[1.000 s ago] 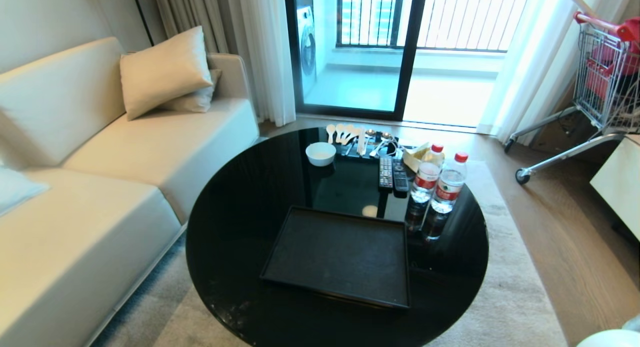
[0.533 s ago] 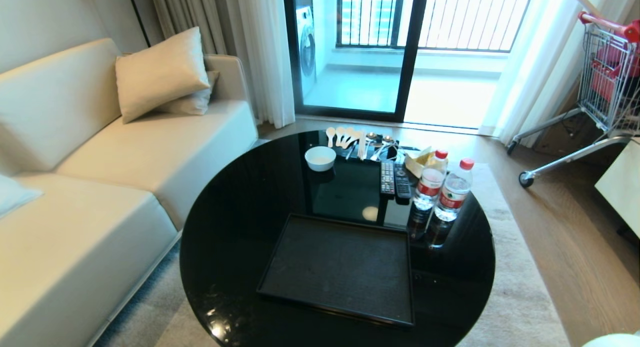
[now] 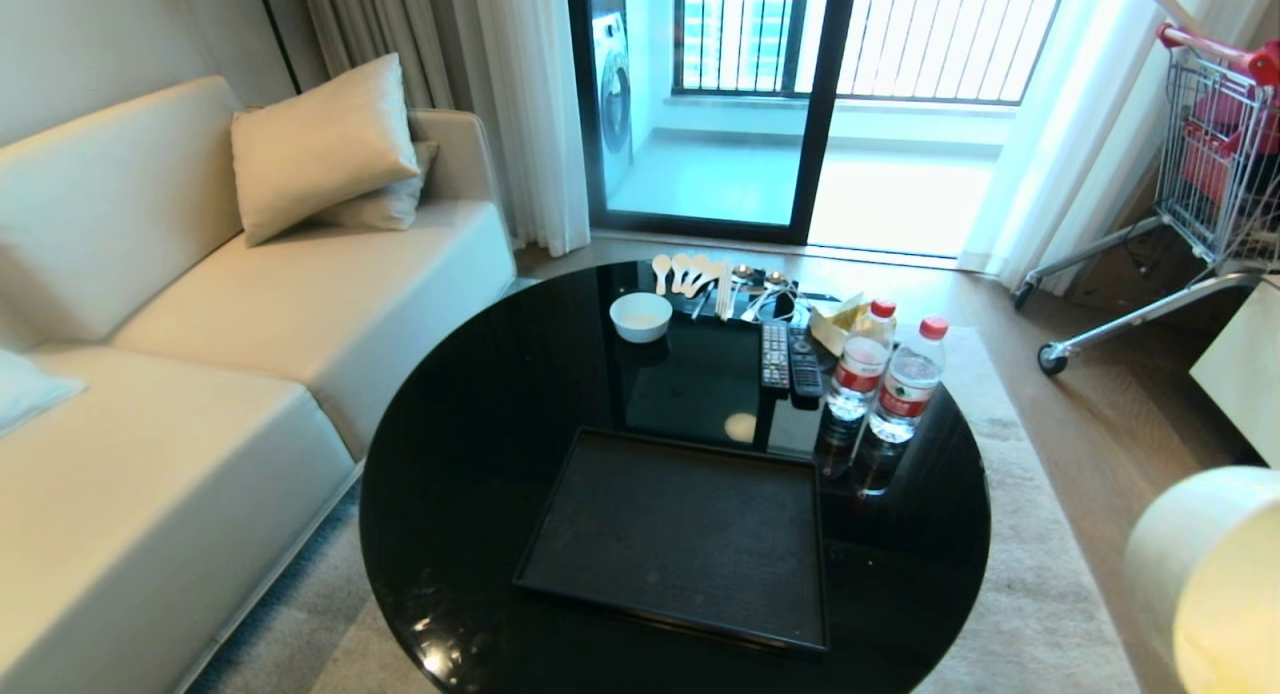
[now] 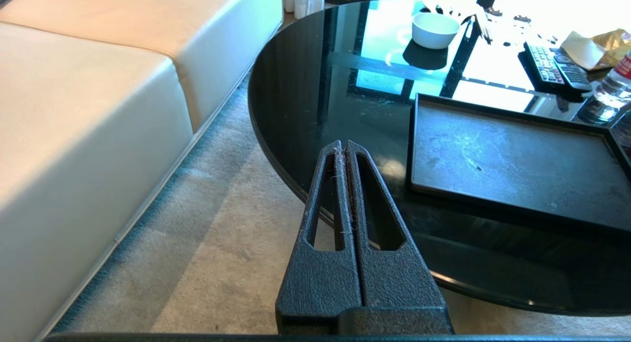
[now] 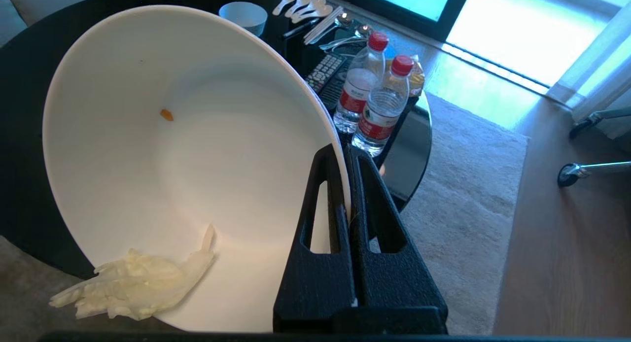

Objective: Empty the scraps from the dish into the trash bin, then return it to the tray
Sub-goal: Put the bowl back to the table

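My right gripper is shut on the rim of the dish, a deep white bowl held tilted beside the table's right edge. The dish also shows at the head view's lower right corner. The scraps, pale shreds, cling to its low rim, and one orange bit is stuck higher up the wall. The black tray lies bare on the near part of the round table. The trash bin is out of view. My left gripper is shut and holds nothing, level with the table's near left edge over the carpet.
On the round black glass table stand two water bottles, two remotes, a small white bowl and spoons at the far side. A cream sofa runs along the left. A shopping cart stands far right.
The dish has risen into the head view's lower right corner, from a sliver to a large part. The whole scene shifted slightly early on with the camera. The left gripper stays put.
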Available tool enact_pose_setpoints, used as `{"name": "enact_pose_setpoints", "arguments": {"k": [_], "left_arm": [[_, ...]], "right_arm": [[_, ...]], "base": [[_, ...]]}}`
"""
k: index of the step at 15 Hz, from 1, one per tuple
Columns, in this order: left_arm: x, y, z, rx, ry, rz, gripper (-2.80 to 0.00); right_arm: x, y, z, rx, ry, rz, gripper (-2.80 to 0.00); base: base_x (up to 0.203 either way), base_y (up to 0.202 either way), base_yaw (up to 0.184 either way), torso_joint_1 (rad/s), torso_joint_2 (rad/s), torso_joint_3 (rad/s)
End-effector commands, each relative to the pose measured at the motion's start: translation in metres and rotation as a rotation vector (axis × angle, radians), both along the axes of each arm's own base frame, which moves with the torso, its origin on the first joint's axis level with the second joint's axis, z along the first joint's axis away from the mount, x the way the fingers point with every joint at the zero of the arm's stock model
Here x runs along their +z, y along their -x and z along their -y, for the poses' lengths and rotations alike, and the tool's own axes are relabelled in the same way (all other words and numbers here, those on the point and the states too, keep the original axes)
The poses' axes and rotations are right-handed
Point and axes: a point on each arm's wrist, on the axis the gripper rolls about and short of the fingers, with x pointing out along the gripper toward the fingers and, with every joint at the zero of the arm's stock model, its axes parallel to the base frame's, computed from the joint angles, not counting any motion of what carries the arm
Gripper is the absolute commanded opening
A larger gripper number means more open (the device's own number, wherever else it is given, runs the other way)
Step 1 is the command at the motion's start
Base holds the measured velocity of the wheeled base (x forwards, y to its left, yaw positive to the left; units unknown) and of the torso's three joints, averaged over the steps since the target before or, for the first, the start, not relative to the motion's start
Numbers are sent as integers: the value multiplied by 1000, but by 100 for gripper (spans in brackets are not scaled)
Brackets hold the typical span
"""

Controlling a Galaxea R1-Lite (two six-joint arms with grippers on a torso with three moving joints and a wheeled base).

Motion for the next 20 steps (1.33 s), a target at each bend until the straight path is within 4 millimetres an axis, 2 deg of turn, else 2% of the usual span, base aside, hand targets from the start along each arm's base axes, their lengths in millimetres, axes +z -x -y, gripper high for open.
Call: {"name": "enact_pose_setpoints", "arguments": {"k": [1, 4, 7, 11, 14, 17, 20], "left_arm": [[0, 0, 0, 0, 2, 2, -280], [0, 0, 0, 0, 1, 0, -280], [0, 0, 0, 0, 2, 2, -280], [0, 0, 0, 0, 2, 2, -280], [0, 0, 0, 0, 0, 0, -280], [0, 0, 0, 0, 2, 0, -280], [0, 0, 0, 0, 0, 0, -280]], "right_arm": [[5, -65, -5, 45, 10, -195, -280], [5, -119, -19, 124, 17, -309, -280], [-2, -170, -45, 162, -59, -438, -280], [-33, -230, -94, 0, -223, -630, -280], [-70, -258, -123, -151, -318, -748, -280], [-120, -276, -135, -295, -320, -848, -280], [-151, -290, -150, -393, -398, -905, -280]], "base": [[0, 0, 0, 0, 0, 0], [0, 0, 0, 0, 0, 0], [0, 0, 0, 0, 0, 0], [0, 0, 0, 0, 0, 0], [0, 0, 0, 0, 0, 0], [0, 0, 0, 0, 0, 0], [0, 0, 0, 0, 0, 0]]}}
